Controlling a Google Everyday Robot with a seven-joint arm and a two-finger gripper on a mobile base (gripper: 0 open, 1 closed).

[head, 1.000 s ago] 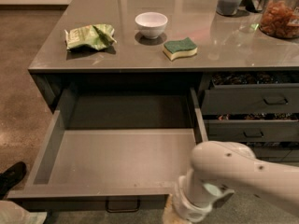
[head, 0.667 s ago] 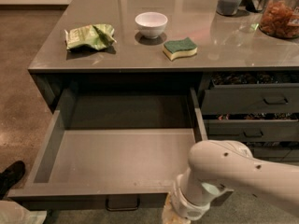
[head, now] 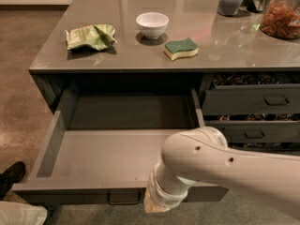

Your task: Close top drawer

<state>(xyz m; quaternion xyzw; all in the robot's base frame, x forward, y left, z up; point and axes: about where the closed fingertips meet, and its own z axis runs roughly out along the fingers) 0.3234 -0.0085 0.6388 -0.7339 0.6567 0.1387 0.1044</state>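
The top drawer [head: 117,149] stands pulled far out of the grey counter, with a bare grey inside. Its front [head: 70,193] faces me at the bottom, and the small dark loop handle [head: 124,200] shows at its lower edge. My white arm [head: 225,172] reaches in from the right over the drawer's front right corner. The gripper [head: 152,205] points down in front of the drawer front, just right of the handle, and is mostly hidden by the wrist.
On the counter top [head: 234,50] lie a crumpled green packet [head: 90,36], a white bowl [head: 152,24] and a green-yellow sponge [head: 180,48]. Jars [head: 281,13] stand at the back right. Narrower grey drawers [head: 251,100] are to the right. A dark shoe [head: 11,175] is on the floor at the left.
My arm's wrist has moved left along the drawer front, closer to the handle. The drawer stands a little further in than before.
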